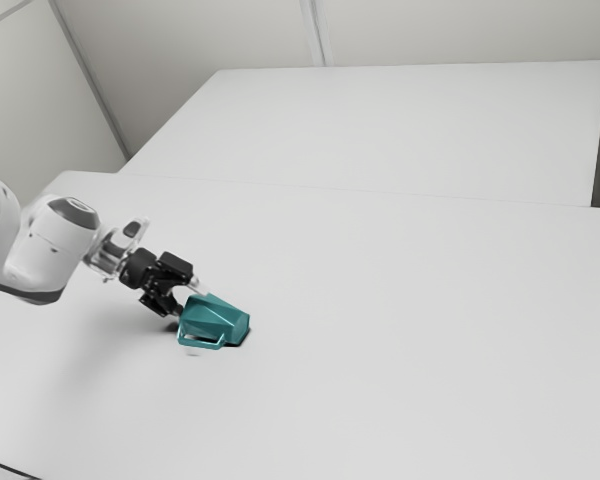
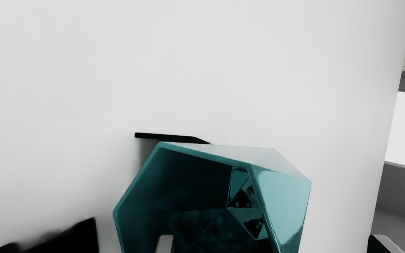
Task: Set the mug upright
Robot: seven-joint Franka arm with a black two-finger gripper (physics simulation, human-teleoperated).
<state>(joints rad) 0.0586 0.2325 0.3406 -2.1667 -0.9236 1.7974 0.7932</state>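
Two fingers (image 2: 165,245) on the black two-finger gripper (image 1: 189,299) are spread wide, with a big gap between them. In the wrist view one tip overlaps the open mouth of the glossy teal, faceted mug (image 1: 215,318), though I honestly can't tell if it's actually inside, and the other stands outside the mug's wall, apart from it. So yeah, mug's lying on its side on the table right by the gripper, mouth facing the fingers, base pointing away toward the exterior view's right. Its angular teal handle (image 1: 202,343) sticks out on the side nearer the exterior camera. There's a dark shadow (image 2: 171,136) on the smooth white table (image 1: 400,340) just past the rim in the wrist view. The white, grey-trimmed arm (image 1: 55,245) comes in from the exterior view's left. Further back you've got a second flat white surface (image 1: 380,130), then pale grey walls (image 1: 180,35) behind it.
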